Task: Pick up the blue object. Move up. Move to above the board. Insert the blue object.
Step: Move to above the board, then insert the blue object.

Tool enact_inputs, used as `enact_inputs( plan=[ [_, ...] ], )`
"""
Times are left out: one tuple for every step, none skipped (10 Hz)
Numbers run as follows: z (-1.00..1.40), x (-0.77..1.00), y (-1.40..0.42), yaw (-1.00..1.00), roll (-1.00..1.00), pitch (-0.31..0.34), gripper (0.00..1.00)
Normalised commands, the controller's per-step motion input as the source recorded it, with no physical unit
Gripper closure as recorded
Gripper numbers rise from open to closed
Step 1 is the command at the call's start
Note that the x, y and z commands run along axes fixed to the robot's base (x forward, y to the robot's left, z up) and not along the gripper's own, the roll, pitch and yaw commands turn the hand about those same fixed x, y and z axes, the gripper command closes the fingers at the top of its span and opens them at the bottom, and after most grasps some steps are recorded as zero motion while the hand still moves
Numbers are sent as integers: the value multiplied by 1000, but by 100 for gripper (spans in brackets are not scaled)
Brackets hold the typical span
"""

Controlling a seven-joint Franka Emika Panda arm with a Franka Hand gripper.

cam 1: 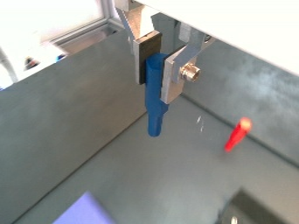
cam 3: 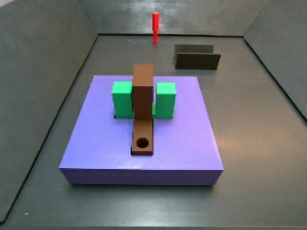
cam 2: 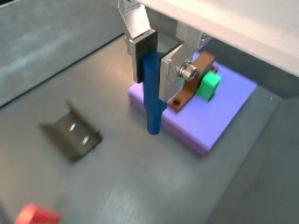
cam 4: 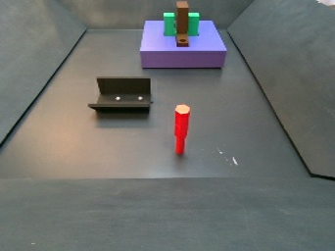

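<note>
**A:** Where's the blue peg (cam 1: 156, 96) right now?

**B:** Clamped in the end effector (cam 1: 156, 63), hanging straight down, well clear of the table (cam 1: 70, 131). In both wrist views the silver fingers (cam 1: 177, 70) are closed onto its upper end, and most of its length hangs free below them.

**A:** How do you reckon it handles?

**B:** Thin, stiff and light, I'd say, probably smooth plastic. Held that near the top, it could swing or slip between the pads if the tip catches an edge, so it must stay plumb for the insertion.

**A:** And the brown plank (cam 3: 143, 108)?

**B:** Lying on the lavender slab (cam 3: 180, 135) between two green blocks (cam 3: 122, 99), with its round hole (cam 3: 144, 143) near one end. In a wrist view the plank (cam 2: 194, 80) sits just behind the peg and finger, but the hole is visible there.

**A:** Anything hard to make out?

**B:** Neither side view shows the arm or the peg, so its height above the slab can't be judged from those views. The red peg (cam 4: 181, 129) stands upright near the fixture (cam 4: 121, 94), well away from the slab.
</note>
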Motion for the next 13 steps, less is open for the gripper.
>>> enact_inputs(
  plan=[
    [151,432,-1400,15,3,132,100],
    [161,448,-1400,12,3,150,100],
    [167,462,-1400,9,5,158,100],
    [172,486,-1400,12,8,161,100],
    [176,521,-1400,11,5,159,100],
    [131,388,-988,6,7,157,100],
    [73,222,-464,10,30,153,100],
    [0,6,-57,0,0,0,100],
    [-417,0,-349,-37,-21,-54,100],
    [-683,0,-949,0,-7,-131,100],
    [-774,-86,-1000,0,0,-166,100],
    [-851,-126,-1000,0,14,-197,100],
    [-549,-57,-1000,0,167,-137,100]
  ],
)
